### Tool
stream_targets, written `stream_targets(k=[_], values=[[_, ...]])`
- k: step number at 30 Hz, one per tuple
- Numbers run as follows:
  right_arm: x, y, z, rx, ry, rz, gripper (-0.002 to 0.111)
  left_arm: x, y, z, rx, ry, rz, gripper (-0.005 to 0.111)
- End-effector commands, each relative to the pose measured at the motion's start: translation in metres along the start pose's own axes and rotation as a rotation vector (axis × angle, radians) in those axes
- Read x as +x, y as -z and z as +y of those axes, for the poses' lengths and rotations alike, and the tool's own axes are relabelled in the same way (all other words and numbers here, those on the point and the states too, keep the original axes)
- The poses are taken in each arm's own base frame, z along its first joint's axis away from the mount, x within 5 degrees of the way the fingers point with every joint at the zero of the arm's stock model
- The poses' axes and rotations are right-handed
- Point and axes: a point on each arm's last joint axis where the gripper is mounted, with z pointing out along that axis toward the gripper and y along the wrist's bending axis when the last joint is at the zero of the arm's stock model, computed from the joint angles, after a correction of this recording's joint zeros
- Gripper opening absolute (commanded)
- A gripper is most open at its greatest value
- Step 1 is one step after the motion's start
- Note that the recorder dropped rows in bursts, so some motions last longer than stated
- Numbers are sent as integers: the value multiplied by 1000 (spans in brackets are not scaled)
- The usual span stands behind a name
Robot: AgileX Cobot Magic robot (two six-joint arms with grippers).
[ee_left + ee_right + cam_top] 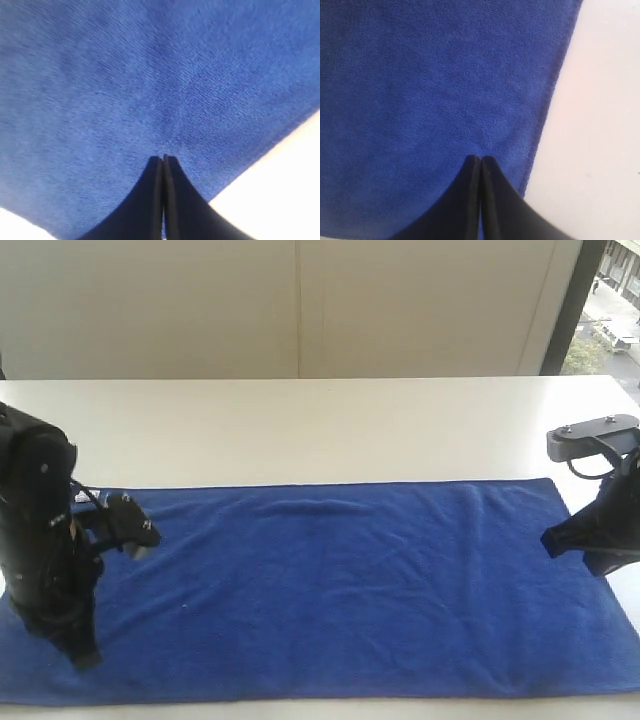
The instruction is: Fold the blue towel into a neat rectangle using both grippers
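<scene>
Soft and limp by the look of it, the blue towel (340, 590) is lying flat on the table (300, 420), likely wanting corner grips. The left gripper (163, 159) and right gripper (481, 159) are hovering over its ends, pinched closed and empty.

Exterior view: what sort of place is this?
Likely an indoor lab or office: a plain white table, bare pale wall behind, and a window at right showing a street outside.

The blue towel (350, 590) is soft plush cloth: fuzzy matt nap, fine ribbed weave up close, a few shallow wrinkles. The counter (320, 430) is smooth and off-white with a faint sheen — can't tell the material. Left hand (163, 159) and right hand (480, 159) look like smooth black matt plastic — the grey bracket (592, 430) on the right arm looks like dull metal.
</scene>
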Motion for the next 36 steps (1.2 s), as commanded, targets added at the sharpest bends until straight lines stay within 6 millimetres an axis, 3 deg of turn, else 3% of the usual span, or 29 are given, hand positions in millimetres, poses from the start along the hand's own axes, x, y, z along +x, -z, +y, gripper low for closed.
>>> stream_targets(k=[1,5,9,15,26,36], values=[[1,2,0,-1,-3,-16,0,-4,46,8,-141,19,-255,0],[0,2,2,-18,-20,-17,0,-6,55,38,-299,126,-423,0],[1,2,2,-19,-19,-10,0,1,37,79,-333,256,-429,0],[-1,2,3,-30,-35,-27,0,-2,6,120,-362,327,-481,0],[-2,2,2,-26,-35,-41,0,-27,-29,158,-380,317,-509,0],[-2,2,2,-26,-35,-41,0,-36,-55,165,-363,270,-468,0]])
